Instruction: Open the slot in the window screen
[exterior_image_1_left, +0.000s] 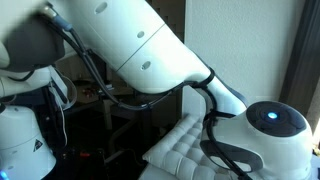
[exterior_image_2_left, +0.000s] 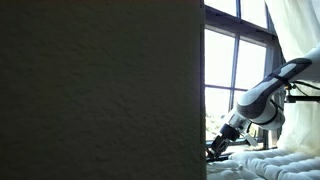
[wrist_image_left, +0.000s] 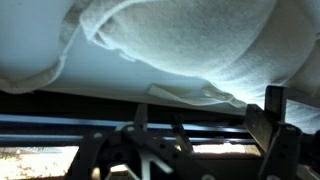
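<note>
In the wrist view my gripper (wrist_image_left: 204, 118) is open, its two dark fingers standing wide apart in front of the window's dark horizontal rails (wrist_image_left: 60, 126). A bright strip of outdoors shows below the rails. I cannot make out the screen slot itself. A white cushion (wrist_image_left: 180, 40) fills the upper part of that view. In an exterior view the arm (exterior_image_2_left: 262, 95) reaches down to the bottom of the window (exterior_image_2_left: 222, 70), with the gripper (exterior_image_2_left: 216, 150) at the sill. In an exterior view (exterior_image_1_left: 150, 45) the arm fills the picture and hides the gripper.
A white tufted cushion (exterior_image_1_left: 185, 145) lies below the arm and also shows under the window (exterior_image_2_left: 262, 165). A dark panel (exterior_image_2_left: 100, 90) blocks most of an exterior view. A white curtain (exterior_image_2_left: 295, 30) hangs beside the window.
</note>
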